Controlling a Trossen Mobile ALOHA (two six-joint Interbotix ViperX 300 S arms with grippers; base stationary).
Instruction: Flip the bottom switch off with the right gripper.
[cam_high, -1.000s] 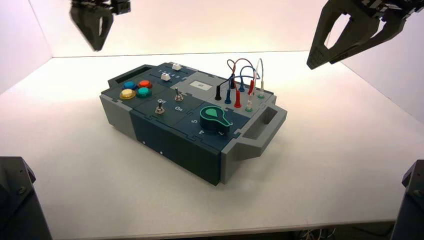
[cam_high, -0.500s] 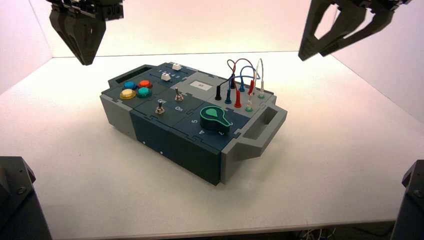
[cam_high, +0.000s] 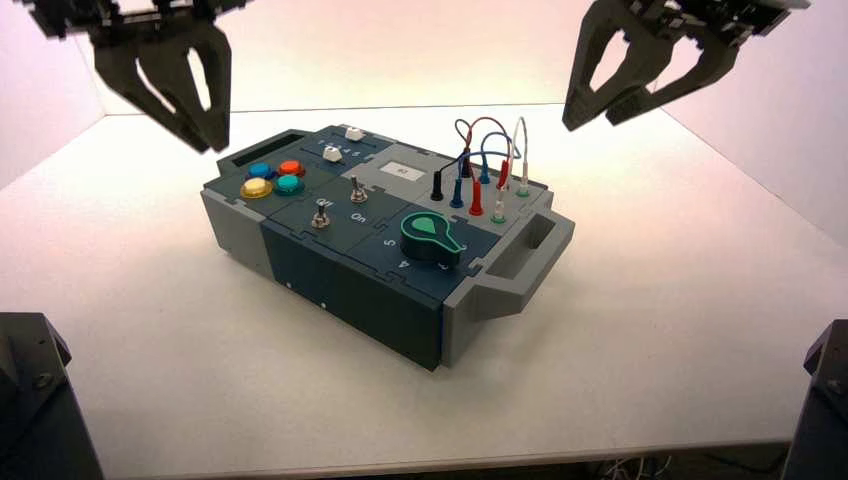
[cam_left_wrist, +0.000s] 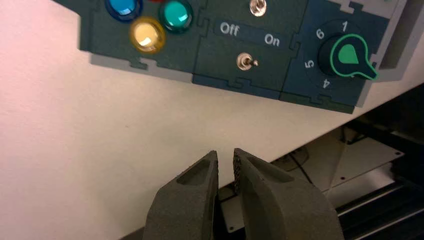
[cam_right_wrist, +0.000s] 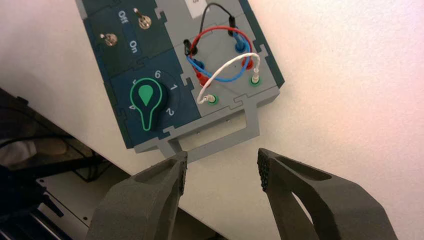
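The bottom switch (cam_left_wrist: 245, 61), left of the green-marked knob (cam_left_wrist: 348, 56), leans toward On, so the flip is still to do. The right gripper (cam_right_wrist: 222, 154) hangs open and empty, right of the knob; approach and push remain. The left gripper (cam_left_wrist: 225, 151), slightly parted and empty, hangs well left of it.

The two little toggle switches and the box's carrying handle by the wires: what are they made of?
Toggle switches: metal, probably plated, since they glint silvery.
Carrying handle: likely matte plastic, judging by its even grey surface without metallic shine; painted metal can't be excluded.
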